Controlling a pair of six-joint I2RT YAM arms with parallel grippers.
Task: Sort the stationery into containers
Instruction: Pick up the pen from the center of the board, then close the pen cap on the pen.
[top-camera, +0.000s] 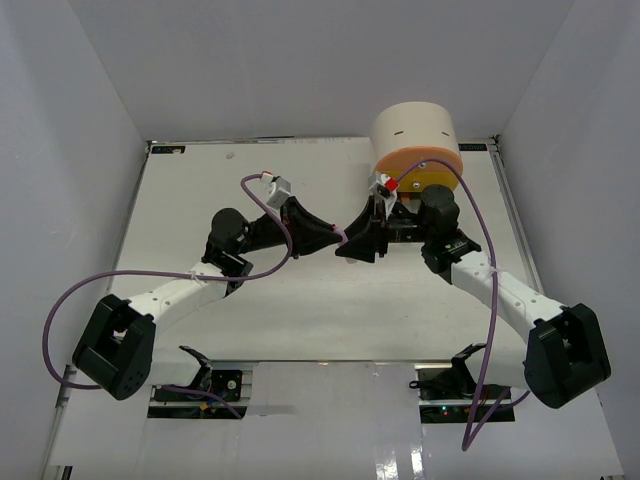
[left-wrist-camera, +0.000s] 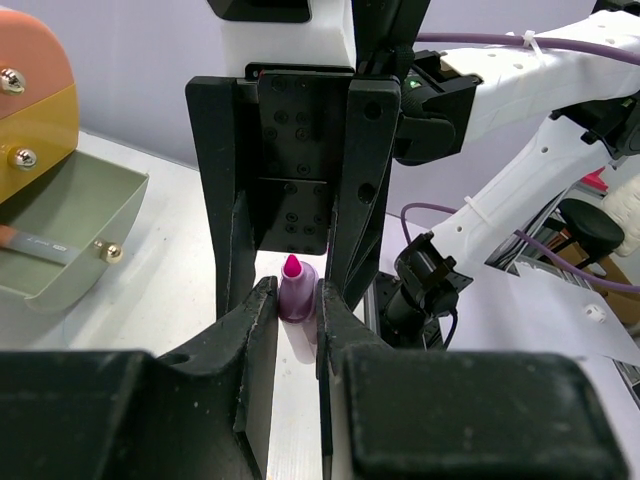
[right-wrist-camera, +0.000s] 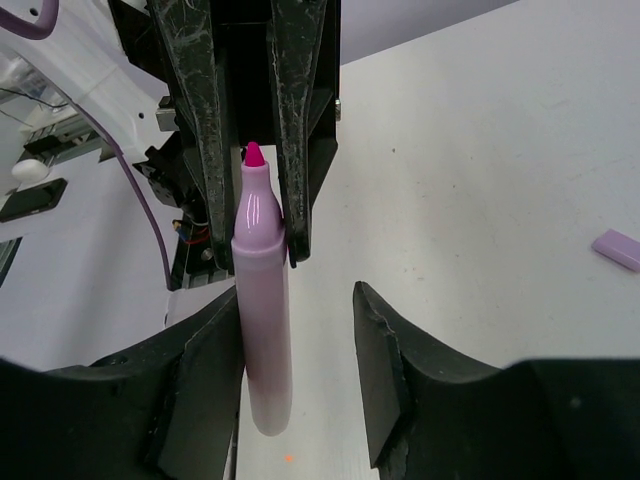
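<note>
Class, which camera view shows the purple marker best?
Right wrist: the purple marker shows nearly full length, magenta tip included. Left wrist shows only its tip end; the top view hides it.

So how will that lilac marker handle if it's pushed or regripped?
The lilac marker looks rigid: it juts straight from a pinch near its tip. Its round, glossy barrel probably rolls when pushed and may slip in a light pinch. Likely light, given the slim plastic body.

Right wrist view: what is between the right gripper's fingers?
The lilac marker lies between the open jaws of the right gripper, close to one finger; the left gripper pinches its tip end. Seen in the right wrist view.
</note>
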